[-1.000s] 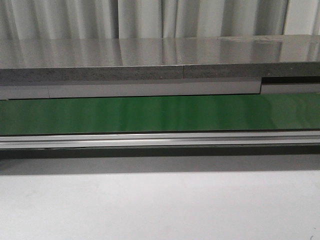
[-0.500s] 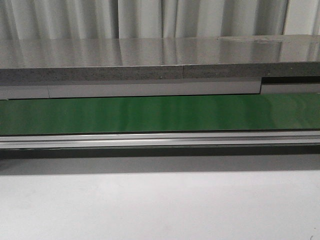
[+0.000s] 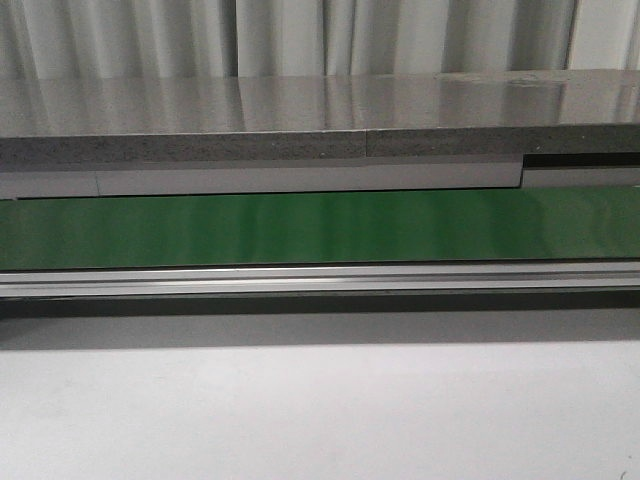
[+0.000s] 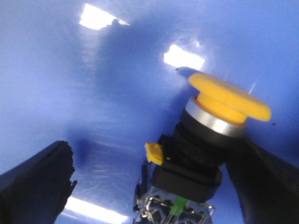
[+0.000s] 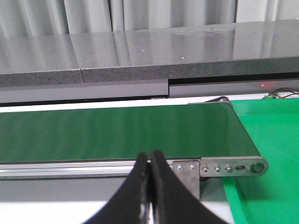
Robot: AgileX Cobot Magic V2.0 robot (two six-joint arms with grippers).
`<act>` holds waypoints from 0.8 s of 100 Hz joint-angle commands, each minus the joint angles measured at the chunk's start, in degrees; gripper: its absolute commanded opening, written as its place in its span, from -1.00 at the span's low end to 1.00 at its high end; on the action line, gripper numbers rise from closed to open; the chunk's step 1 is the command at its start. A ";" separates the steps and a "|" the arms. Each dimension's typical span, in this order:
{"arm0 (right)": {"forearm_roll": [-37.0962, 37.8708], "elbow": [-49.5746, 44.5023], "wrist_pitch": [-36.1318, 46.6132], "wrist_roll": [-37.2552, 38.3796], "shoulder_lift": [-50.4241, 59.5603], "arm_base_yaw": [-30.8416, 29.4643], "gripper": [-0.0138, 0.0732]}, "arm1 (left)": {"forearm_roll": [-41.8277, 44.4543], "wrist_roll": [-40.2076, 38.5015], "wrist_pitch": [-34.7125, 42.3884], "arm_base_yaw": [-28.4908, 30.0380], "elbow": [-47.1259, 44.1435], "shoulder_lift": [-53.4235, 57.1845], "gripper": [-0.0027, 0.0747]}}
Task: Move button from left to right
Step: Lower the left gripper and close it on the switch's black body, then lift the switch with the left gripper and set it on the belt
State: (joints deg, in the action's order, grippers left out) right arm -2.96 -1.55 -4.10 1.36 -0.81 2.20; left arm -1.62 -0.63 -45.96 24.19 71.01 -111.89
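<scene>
We see the button (image 4: 212,135) with a smooth, matt yellow plastic cap, a bright metal collar ring beneath it and a black plastic body, lying on a glossy blue surface (image 4: 93,84) that throws back white glare. The left gripper's fingers (image 4: 35,186) look matt black. In the front view the green conveyor belt (image 3: 320,228) has a soft sheen, its rail (image 3: 320,278) is brushed metal, and the grey speckled slab (image 3: 300,120) above looks polished.
</scene>
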 commanded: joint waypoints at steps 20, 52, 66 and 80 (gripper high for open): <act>0.11 0.78 4.71 -0.04 -0.50 -0.19 -0.84 | -0.28 -0.29 1.96 -0.01 1.49 2.23 -0.11; 0.11 0.78 4.71 -0.04 -0.50 -0.19 -0.84 | -0.28 -0.29 1.90 -0.01 1.49 3.29 -0.98; 0.11 0.78 4.71 -0.04 -0.50 -0.19 -0.84 | -0.69 -0.29 2.43 -0.01 1.52 6.45 -0.98; 0.11 0.78 4.71 -0.04 -0.50 -0.19 -0.84 | -1.72 -0.29 3.26 -0.01 1.52 11.09 -0.98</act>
State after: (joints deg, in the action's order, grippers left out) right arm -2.96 -1.55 -4.10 1.36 -0.81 2.20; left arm -1.95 -0.63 -44.33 24.19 71.01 -106.60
